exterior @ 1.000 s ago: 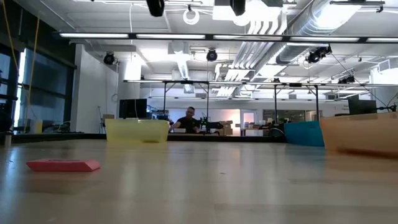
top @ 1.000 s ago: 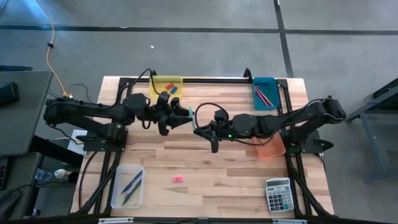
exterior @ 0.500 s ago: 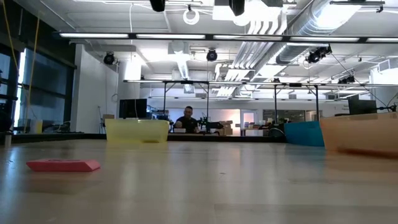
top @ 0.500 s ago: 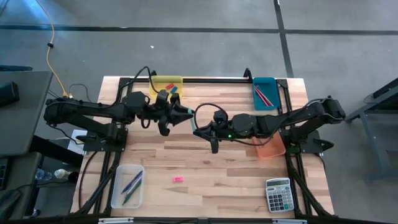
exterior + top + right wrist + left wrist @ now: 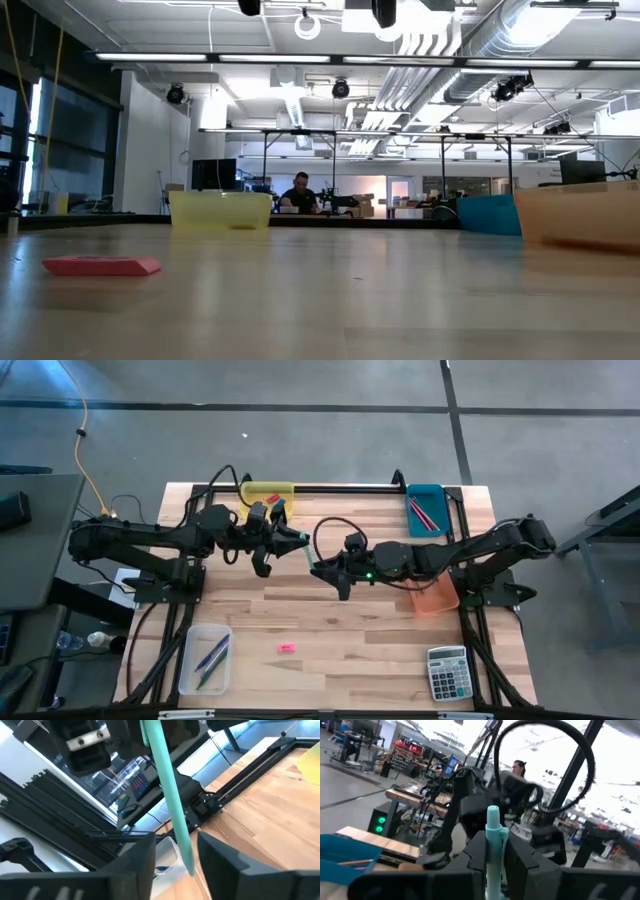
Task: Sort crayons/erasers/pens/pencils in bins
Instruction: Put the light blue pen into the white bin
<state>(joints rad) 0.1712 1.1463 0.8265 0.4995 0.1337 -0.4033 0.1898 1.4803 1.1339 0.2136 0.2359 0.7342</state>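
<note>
Left gripper is clamped on a teal pen mid-air above table centre; right gripper has fingers parted around its lower end, not closed. The pen looks light, rigid and smooth, so likely slippery; grip mid-barrel. Pink eraser lies near the clear bin.

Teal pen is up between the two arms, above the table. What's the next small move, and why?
Probably open the right gripper further and back it away from the teal pen. The right wrist view shows the pen's free end lying between its open jaws, while the left gripper grips the other end, so the left should keep hold while the right withdraws.
</note>
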